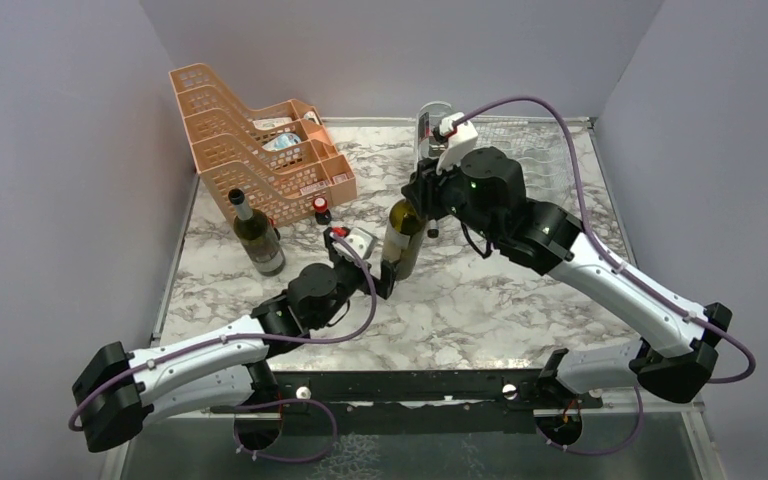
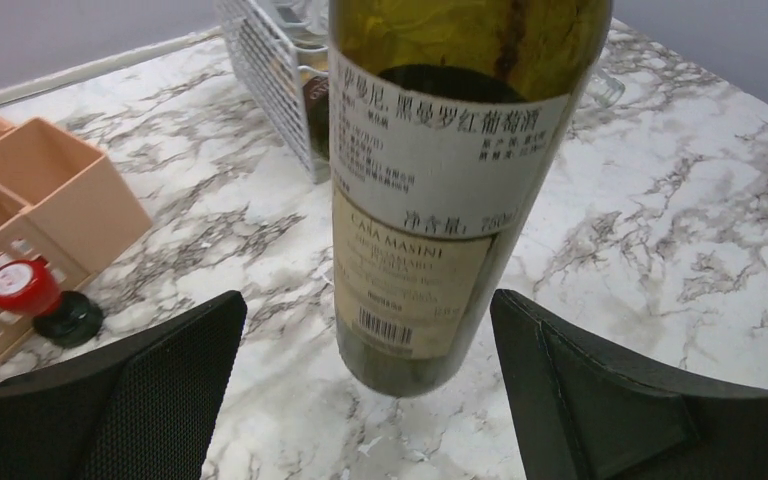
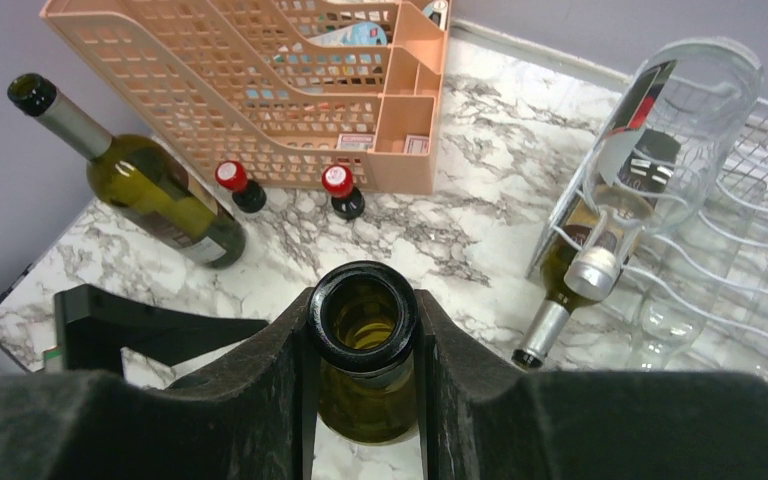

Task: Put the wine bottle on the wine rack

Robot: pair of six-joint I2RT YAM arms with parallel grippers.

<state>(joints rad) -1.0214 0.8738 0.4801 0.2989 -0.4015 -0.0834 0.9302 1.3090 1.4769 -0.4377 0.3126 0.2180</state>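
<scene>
— Holding anything, the right gripper (image 3: 363, 335)?
— Yes. Its fingers are clamped on the neck of the uncorked wine bottle (image 1: 403, 238), upright near the middle of the marble table (image 1: 490, 300).
— And the left gripper (image 2: 365, 340)?
— Spread wide, facing the bottle's body without touching. The wine rack (image 1: 545, 150) sits at the back right.

the near half of the table (image 1: 480, 310) is open marble, easy to cross. orange trays (image 1: 260, 150) block the far left corner, with two red-capped small bottles (image 1: 321, 209) just before them and a standing bottle (image 1: 257, 235) near the left edge. at the far right corner, lying bottles (image 3: 675, 140) fill the wine rack (image 1: 550, 150) at its left end. mid-table, the wine bottle (image 1: 403, 238) is just ahead of the wide-spread left gripper (image 2: 368, 340).
</scene>
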